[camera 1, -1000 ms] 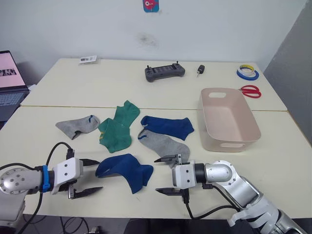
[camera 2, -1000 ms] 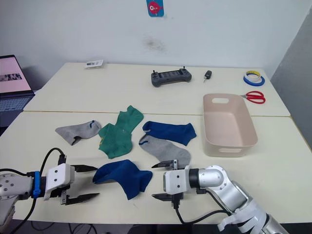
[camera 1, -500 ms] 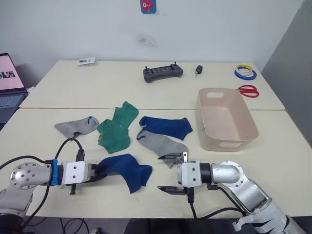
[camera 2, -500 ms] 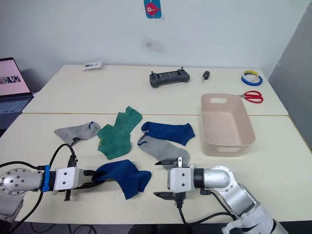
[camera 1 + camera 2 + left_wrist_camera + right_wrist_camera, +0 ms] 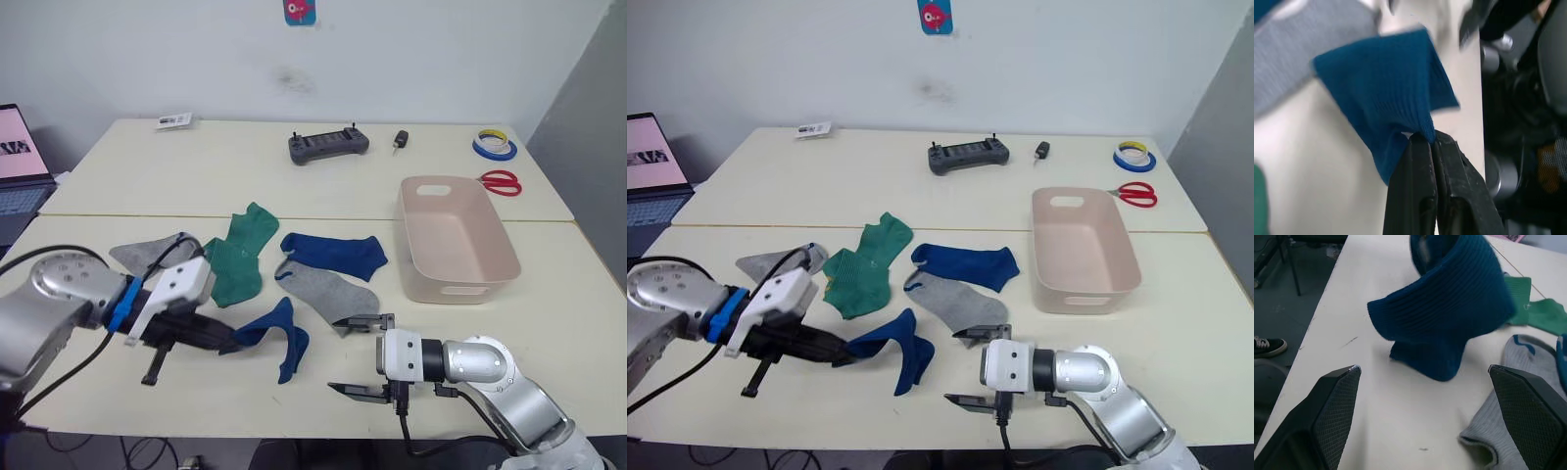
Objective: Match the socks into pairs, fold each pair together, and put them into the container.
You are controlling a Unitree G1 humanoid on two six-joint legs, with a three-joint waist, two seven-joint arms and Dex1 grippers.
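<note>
My left gripper (image 5: 228, 344) is shut on the edge of a dark blue sock (image 5: 281, 337) and holds it raised off the near table, so it droops in a fold. In the left wrist view the black fingers (image 5: 1422, 186) pinch the blue fabric (image 5: 1386, 88). My right gripper (image 5: 345, 354) stands open just right of that sock, which hangs between and beyond its pads (image 5: 1322, 421). A second dark blue sock (image 5: 333, 255), two grey socks (image 5: 323, 289) (image 5: 147, 253) and the overlapping green socks (image 5: 235, 259) lie flat behind. The pink-beige container (image 5: 415, 231) sits to the right.
On the far table lie a dark controller (image 5: 328, 145), a key fob (image 5: 402, 140), tape rolls (image 5: 497, 147), red scissors (image 5: 503, 182) and a small card (image 5: 176, 120). A laptop (image 5: 20, 162) stands at the far left.
My left gripper went from open to shut on the near blue sock's edge and lifted it up and rightward, folding it. My right gripper stayed open and drifted slightly right.
</note>
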